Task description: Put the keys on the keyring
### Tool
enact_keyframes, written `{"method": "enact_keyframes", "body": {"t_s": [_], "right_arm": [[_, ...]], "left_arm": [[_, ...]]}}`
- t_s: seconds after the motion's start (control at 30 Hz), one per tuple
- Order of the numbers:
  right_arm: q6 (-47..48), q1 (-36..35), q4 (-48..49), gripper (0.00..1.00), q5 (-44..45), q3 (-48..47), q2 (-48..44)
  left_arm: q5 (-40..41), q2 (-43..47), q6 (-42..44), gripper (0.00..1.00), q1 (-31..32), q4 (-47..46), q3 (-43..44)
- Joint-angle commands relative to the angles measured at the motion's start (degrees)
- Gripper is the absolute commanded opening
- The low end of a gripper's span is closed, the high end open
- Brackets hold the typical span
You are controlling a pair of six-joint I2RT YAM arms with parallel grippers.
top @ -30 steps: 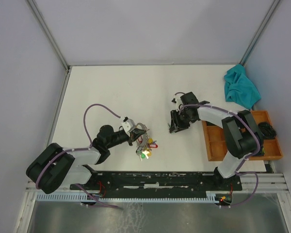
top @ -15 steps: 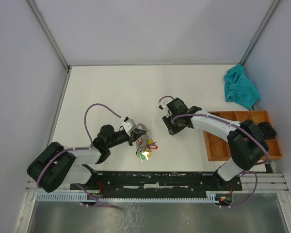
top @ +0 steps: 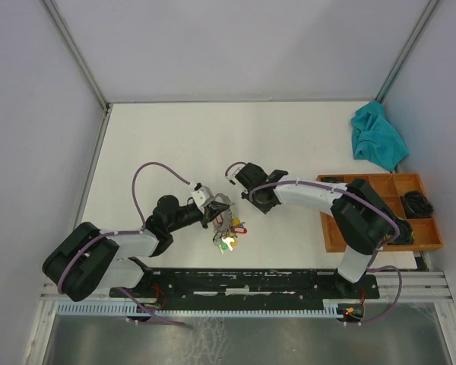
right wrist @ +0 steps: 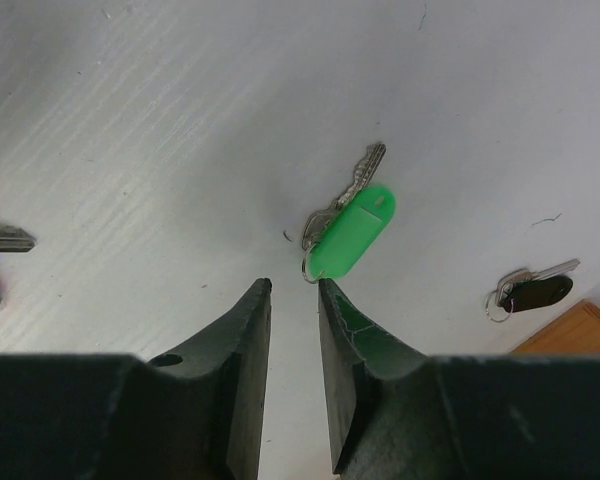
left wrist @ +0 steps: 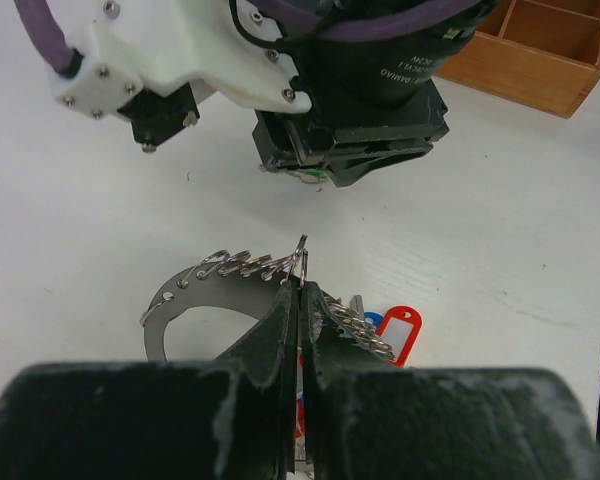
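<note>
Left gripper (left wrist: 298,290) is fully closed, pinching the top edge of the keyring (left wrist: 185,292) and holding it up on edge; the tags, incl. a red tag (left wrist: 398,328), trail behind and to one side of its fingers. Right gripper (right wrist: 292,285) has jaws only narrowly apart with nothing between them. The green key (right wrist: 352,232) lies flat on the table (top: 175,144) just ahead of its tips, its loop (right wrist: 309,268) right at the tip of one finger; I can't tell if they touch. The black key (right wrist: 535,292) is further out on the same side, near the tray (right wrist: 580,335) corner. My read on handling: both keys are tiny, light and stiff, with thin metal blades lying flush on the table, so they'll skate if nudged. The plastic head is the thickest, grippiest part, so I'd pinch it across its flat faces and leave the loop sticking out free for threading. The keyring looks rigid but the hung keys will swing; the grip on its edge is thin, so I'm going easy on side loads. The table is smooth, white and faintly scratched, so low friction. Room is tight: the two grippers are nearly nose to nose over the ring. There is open table beyond them, with a cloth (top: 376,137) far off by the wall.
</note>
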State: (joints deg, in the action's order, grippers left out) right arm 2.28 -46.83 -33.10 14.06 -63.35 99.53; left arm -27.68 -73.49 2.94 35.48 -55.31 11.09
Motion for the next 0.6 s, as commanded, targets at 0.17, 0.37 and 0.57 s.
{"method": "enact_keyframes", "body": {"t_s": [0.17,0.37,0.57], "right_arm": [[3.5,-2.1,-3.6,0.30,8.5,-5.6,4.6],[4.0,-2.3,-4.4,0.27,9.5,-6.4,6.3],[4.1,-2.3,-4.7,0.27,9.1,-6.8,7.8]], "left_arm": [[-0.9,0.6,0.9,0.03,0.2,-1.6,1.7],[-1.0,0.5,1.0,0.03,0.2,-1.5,1.8],[-1.0,0.5,1.0,0.03,0.3,-1.5,1.8]]}}
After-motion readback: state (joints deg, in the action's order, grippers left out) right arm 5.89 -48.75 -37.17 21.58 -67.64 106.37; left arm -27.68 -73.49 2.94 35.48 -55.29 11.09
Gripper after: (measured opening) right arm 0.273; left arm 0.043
